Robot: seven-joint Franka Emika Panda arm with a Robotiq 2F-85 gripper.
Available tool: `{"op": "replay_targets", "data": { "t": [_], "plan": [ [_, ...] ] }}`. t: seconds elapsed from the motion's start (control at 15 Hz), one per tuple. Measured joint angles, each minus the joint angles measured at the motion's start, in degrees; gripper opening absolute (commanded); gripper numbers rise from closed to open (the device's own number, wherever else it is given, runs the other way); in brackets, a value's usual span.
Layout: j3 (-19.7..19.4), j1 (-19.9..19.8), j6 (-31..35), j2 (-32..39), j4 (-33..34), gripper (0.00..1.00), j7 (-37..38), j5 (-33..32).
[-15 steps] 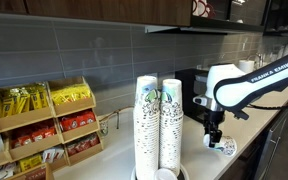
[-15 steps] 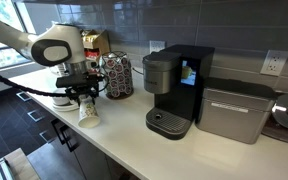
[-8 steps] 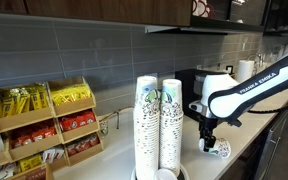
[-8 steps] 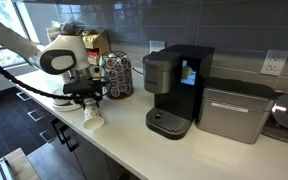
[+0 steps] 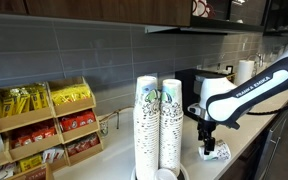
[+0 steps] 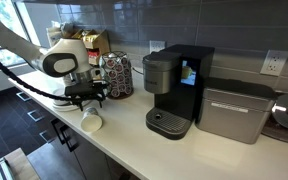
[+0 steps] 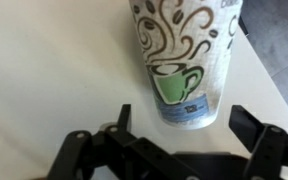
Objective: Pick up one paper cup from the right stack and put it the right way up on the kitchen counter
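Looking along the kitchen counter (image 5: 192, 163), pale and smooth beneath a grey tiled wall (image 5: 84, 50), with snack racks (image 5: 44, 125) at one end. Noting the right stack (image 5: 171, 120) towering in the foreground, pressed against its twin tower (image 5: 146, 120). Finding the paper cup (image 5: 217, 152) well apart from both, down on the counter just under the gripper (image 5: 208, 143); the cup is lying on its side.

Turning to an exterior view from the opposite end: spotting the paper cup (image 6: 92, 121) near the front edge of the kitchen counter (image 6: 164, 150), near a pod rack (image 6: 116, 75) and well apart from the coffee machine (image 6: 174, 85). Reading it as lying over rather than standing square. Placing the gripper (image 6: 87, 97) just above it, with no contact that can be made out.

Looking through the wrist view: seeing the fingers (image 7: 122, 118) spread wide, clasping nothing, flanking the narrow base of the paper cup (image 7: 184, 60) without touching it. Catching the green logo (image 7: 174, 85) and brown swirls facing the camera.

Judging the paper cup as very light, thin-walled and easily crushed, somewhat slick on its printed coat. Favouring a gentle pinch across the mid-wall, below the rolled rim, closing only to first contact. Expecting it to roll or skid away under any glancing touch.
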Motion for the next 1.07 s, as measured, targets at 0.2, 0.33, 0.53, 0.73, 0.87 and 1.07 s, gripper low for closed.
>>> {"op": "replay_targets", "data": {
  "t": [0.2,0.33,0.53,0.73,0.87,1.07],
  "plan": [
    [0.0,0.0,0.0,0.2,0.1,1.00,0.0,0.0],
    [0.0,0.0,0.0,0.3,0.2,1.00,0.0,0.0],
    [0.0,-0.2,0.0,0.2,0.9,1.00,0.0,0.0],
    [-0.3,-1.5,-1.2,-1.5,2.3,1.00,0.9,0.0],
    [-1.2,-3.1,-4.0,-3.4,3.0,1.00,2.8,0.1],
    [-3.8,-5.6,-11.0,-6.1,3.8,1.00,5.3,1.2]
  ]
}}
